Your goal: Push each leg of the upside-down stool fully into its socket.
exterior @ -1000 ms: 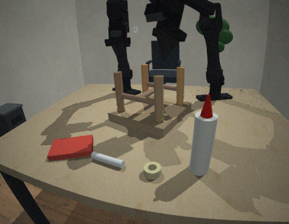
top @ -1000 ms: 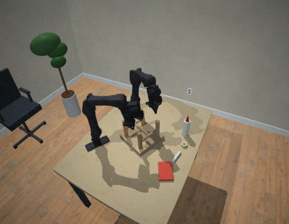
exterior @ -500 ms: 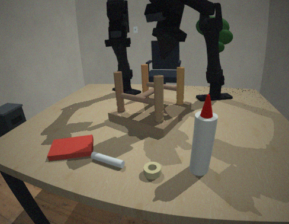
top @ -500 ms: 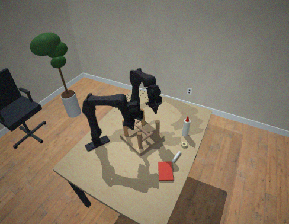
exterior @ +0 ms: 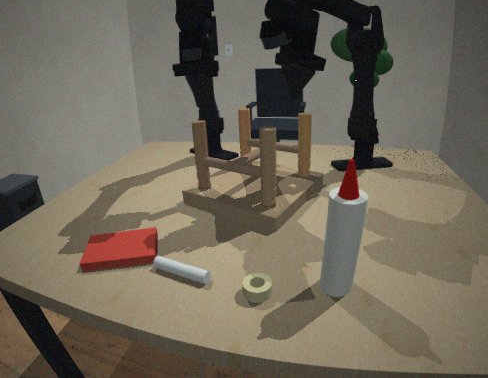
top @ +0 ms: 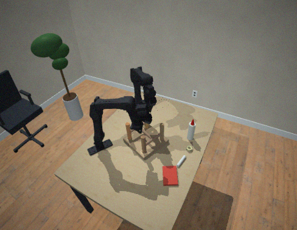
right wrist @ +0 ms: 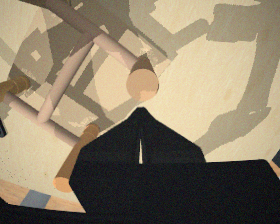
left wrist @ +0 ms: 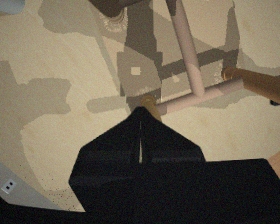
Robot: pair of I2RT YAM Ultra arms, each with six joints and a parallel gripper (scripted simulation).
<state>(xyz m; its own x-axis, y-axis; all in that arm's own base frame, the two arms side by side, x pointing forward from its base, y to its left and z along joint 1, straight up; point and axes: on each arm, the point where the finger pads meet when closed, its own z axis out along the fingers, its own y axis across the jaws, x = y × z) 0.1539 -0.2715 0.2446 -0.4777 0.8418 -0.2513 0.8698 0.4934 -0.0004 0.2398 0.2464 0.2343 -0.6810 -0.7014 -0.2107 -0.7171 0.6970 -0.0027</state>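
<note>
From where I stand, the wooden stool (top: 144,156) (exterior: 232,211) (left wrist: 187,50) (right wrist: 69,77) sits upside down near the middle of the table (top: 123,203) (exterior: 157,319), its seat below and four legs pointing up. Stretchers (exterior: 234,166) tie the legs together above the seat. I can't tell from here whether the wider part of every leg sits against it.

The left tool (top: 148,121) (exterior: 297,91) (left wrist: 140,113) has its fingers together with nothing between them. It points down by a back leg (exterior: 304,146) (left wrist: 148,104), the one on the glue bottle's side of the stool; I can't tell whether they touch.

The right tool (top: 139,131) (exterior: 205,105) (right wrist: 140,113) is closed on nothing too, pointing down near the round end of another leg (right wrist: 142,86).

Nearer the table's edge, a white glue bottle (top: 191,131) (exterior: 343,244) with a red tip stands upright. A ring of tape (top: 187,148) (exterior: 248,290) lies flat near it, and a white cylinder (top: 181,161) (exterior: 182,270) lies just beside a flat red block (top: 170,176) (exterior: 120,248).
</note>
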